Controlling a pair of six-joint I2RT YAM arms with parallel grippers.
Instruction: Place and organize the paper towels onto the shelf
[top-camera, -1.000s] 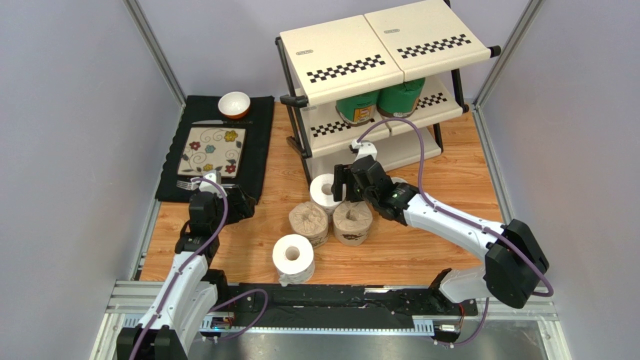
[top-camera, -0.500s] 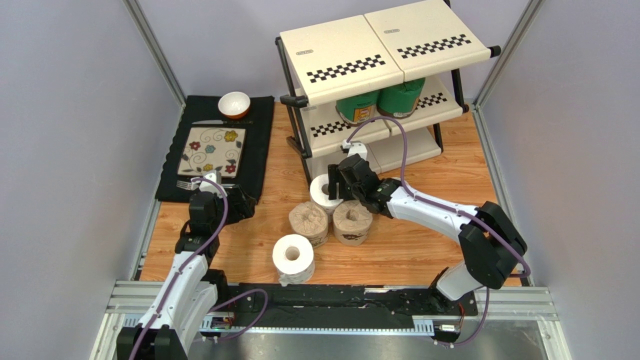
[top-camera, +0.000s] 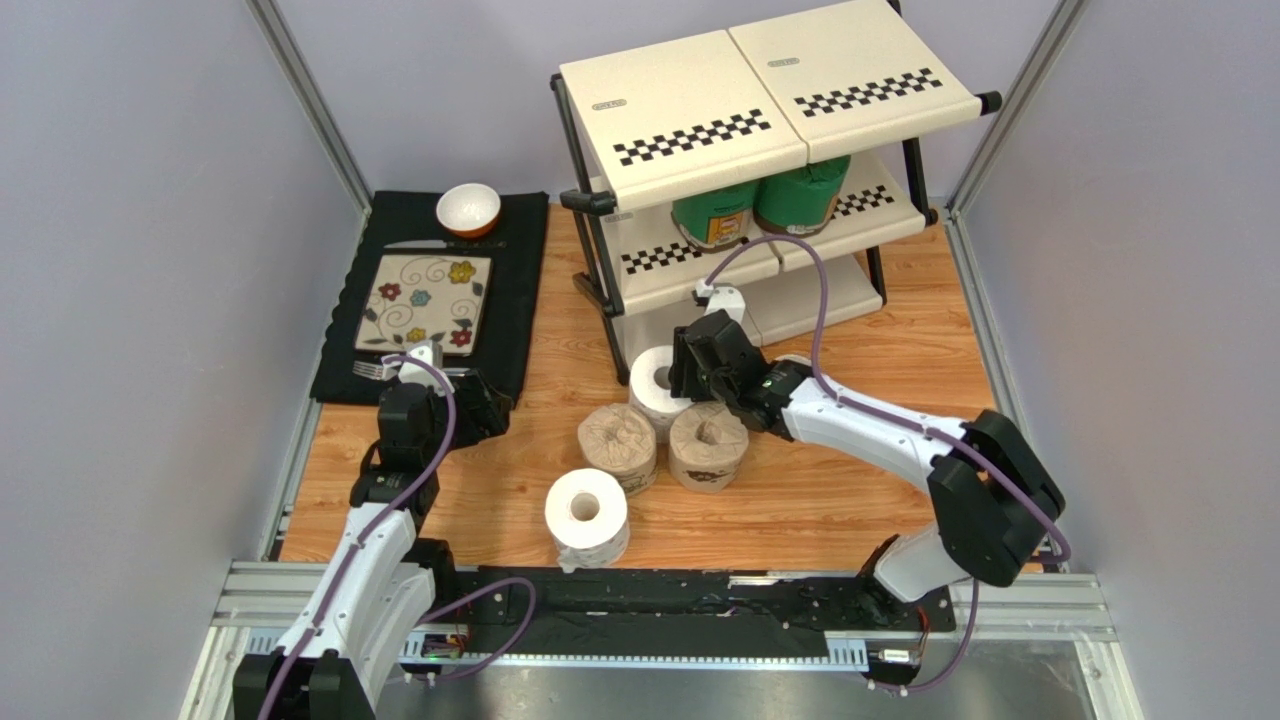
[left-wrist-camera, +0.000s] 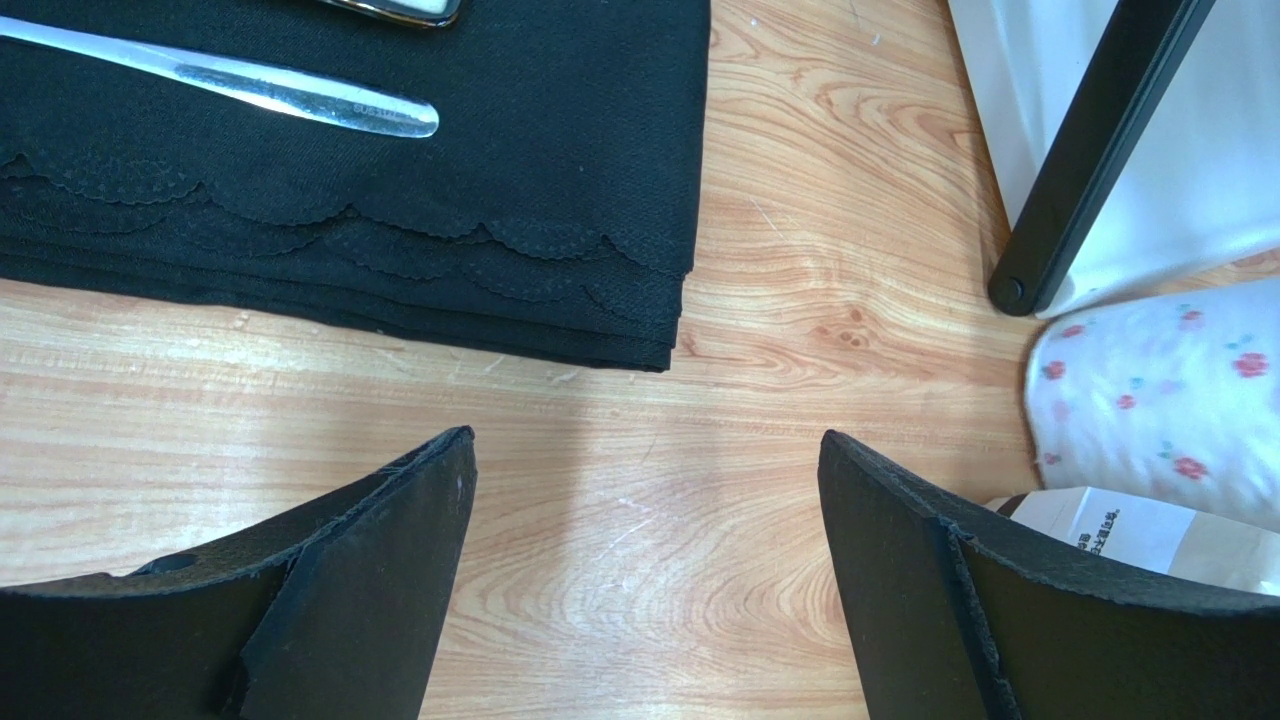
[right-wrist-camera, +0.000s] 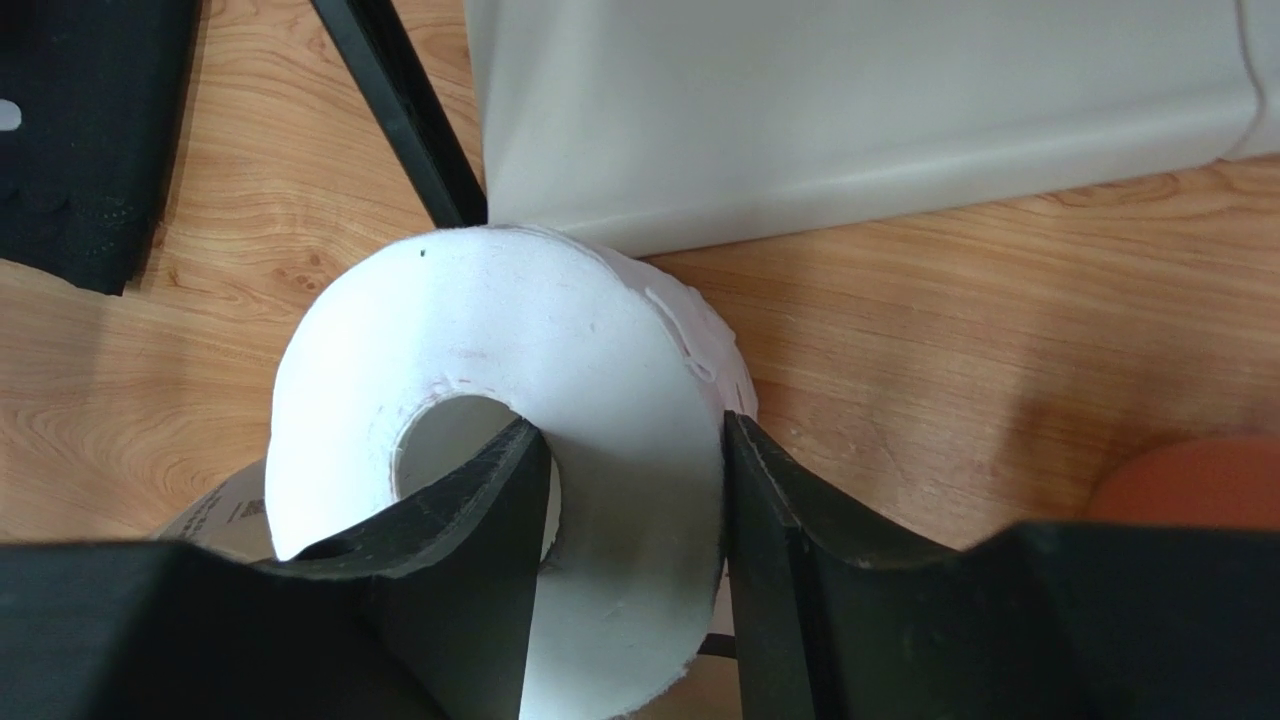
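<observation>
Since the earlier frame the right arm's elbow has swung inward. The right gripper (top-camera: 688, 360) has edged slightly toward the shelf (top-camera: 684, 98), carrying the white paper towel roll (top-camera: 655, 378) a little with it. The left arm has not moved.

The right gripper pinches the wall of this roll. In the right wrist view one finger (right-wrist-camera: 466, 555) sits inside the hollow core and the other presses the outer side. The roll stands core-up at the foot of the shelf, just beside the black front leg (right-wrist-camera: 398, 105) and the lowest cream panel. Whether it rests on the desk (top-camera: 842, 510) or is raised off it cannot be told.

The middle tier of the shelf holds one green roll (top-camera: 714, 215) and a second green roll (top-camera: 801, 195), side by side under the top panel. What lies on the lowest tier cannot be seen.

On the desk, the left kraft roll (top-camera: 618, 443) and the right kraft roll (top-camera: 706, 443) stand side by side just in front of the gripped roll. The second white roll (top-camera: 586, 515) stands apart, nearer the arm bases.

The left gripper (left-wrist-camera: 646, 450) has its jaws spread wide over bare wood, off the near corner of the black placemat (left-wrist-camera: 451, 180). The placemat carries a floral plate (top-camera: 425, 300), a silver utensil (left-wrist-camera: 241, 83) and, at its far edge, a bowl (top-camera: 469, 209).
</observation>
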